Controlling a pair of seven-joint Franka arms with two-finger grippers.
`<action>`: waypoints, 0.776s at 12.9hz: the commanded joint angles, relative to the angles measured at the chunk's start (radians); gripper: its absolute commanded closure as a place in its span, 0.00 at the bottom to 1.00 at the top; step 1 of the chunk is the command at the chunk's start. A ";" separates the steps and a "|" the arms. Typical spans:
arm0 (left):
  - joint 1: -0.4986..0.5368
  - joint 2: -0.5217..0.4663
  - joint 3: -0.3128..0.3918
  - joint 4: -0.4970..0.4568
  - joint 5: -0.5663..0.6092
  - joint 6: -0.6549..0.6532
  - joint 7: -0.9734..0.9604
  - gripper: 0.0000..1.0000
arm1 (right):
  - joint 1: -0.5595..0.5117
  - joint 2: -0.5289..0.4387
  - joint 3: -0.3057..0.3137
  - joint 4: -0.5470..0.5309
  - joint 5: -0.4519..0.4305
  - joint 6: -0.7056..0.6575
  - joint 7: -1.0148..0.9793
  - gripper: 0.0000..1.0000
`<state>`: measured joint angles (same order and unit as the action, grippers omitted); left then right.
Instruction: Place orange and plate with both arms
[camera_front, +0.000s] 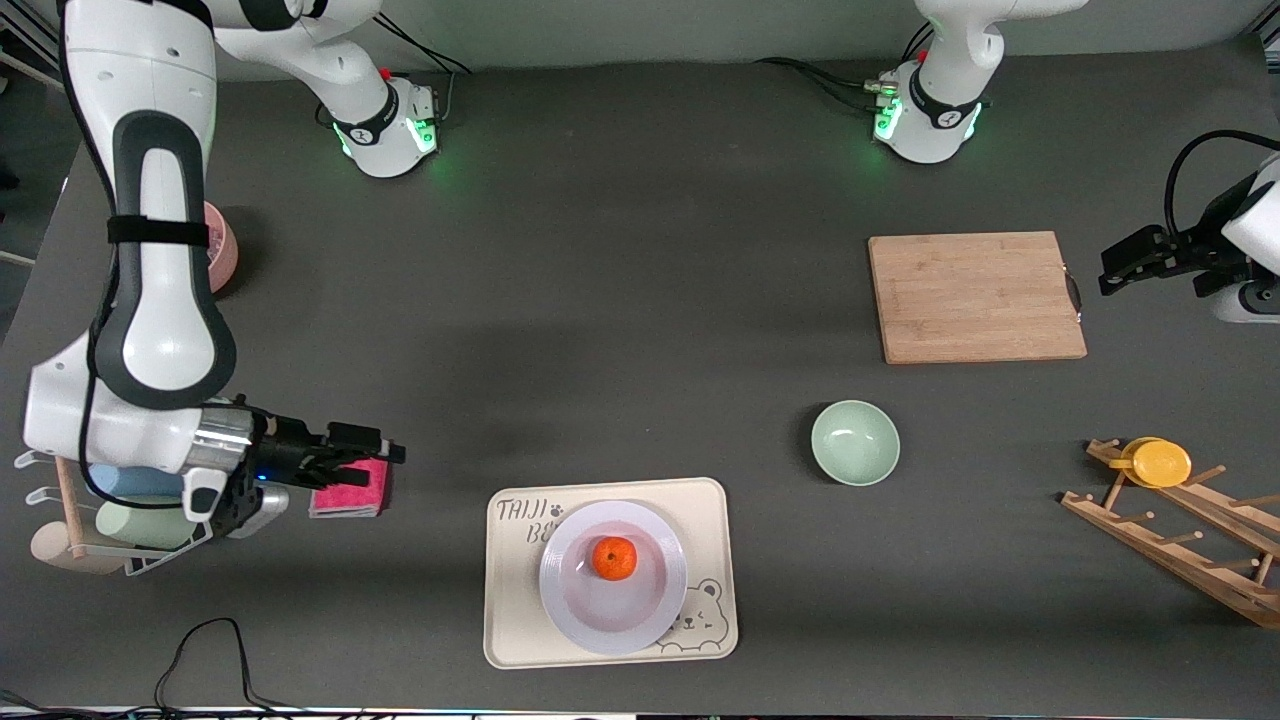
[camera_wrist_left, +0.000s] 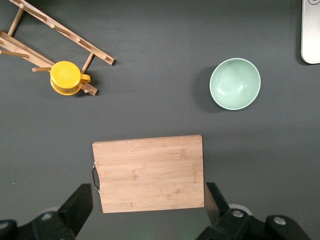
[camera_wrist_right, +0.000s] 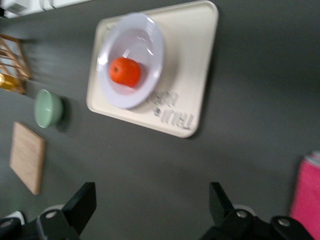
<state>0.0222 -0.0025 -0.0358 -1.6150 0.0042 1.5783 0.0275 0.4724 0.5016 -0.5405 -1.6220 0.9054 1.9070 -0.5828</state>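
Observation:
The orange (camera_front: 614, 558) sits in the well of the pale plate (camera_front: 570, 600). The plate rests on a cream bear tray (camera_front: 520, 620) near the table's front edge. The right wrist view shows the same orange (camera_wrist_right: 125, 71), plate (camera_wrist_right: 150, 40) and tray (camera_wrist_right: 192, 75). My right gripper (camera_front: 390, 447) is open and empty, up over a pink sponge (camera_front: 350, 498), apart from the tray; in its own view it (camera_wrist_right: 152, 205) frames the tray and plate. My left gripper (camera_front: 1106, 270) is open and empty in the air beside the cutting board's handle end, and in its own view it (camera_wrist_left: 148, 205) looks down on that board.
A wooden cutting board (camera_front: 975, 296) lies toward the left arm's end. A mint-green bowl (camera_front: 855, 442) stands between the board and the tray. A wooden rack (camera_front: 1180, 530) holds a yellow cup (camera_front: 1160, 462). A pink bowl (camera_front: 220, 245) and a cup rack (camera_front: 120, 510) stand at the right arm's end.

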 joint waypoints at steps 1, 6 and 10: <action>-0.015 -0.008 0.004 -0.012 0.010 0.011 -0.001 0.00 | 0.162 -0.148 -0.143 -0.126 -0.210 0.017 0.122 0.00; -0.025 -0.010 0.004 -0.039 0.013 0.046 0.000 0.00 | 0.365 -0.322 -0.351 -0.211 -0.578 -0.002 0.265 0.00; -0.024 -0.010 0.004 -0.039 0.013 0.042 0.029 0.00 | 0.364 -0.380 -0.372 -0.199 -0.713 -0.055 0.305 0.00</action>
<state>0.0098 0.0013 -0.0394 -1.6410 0.0045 1.6099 0.0337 0.8116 0.1807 -0.8934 -1.8039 0.2664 1.8639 -0.3206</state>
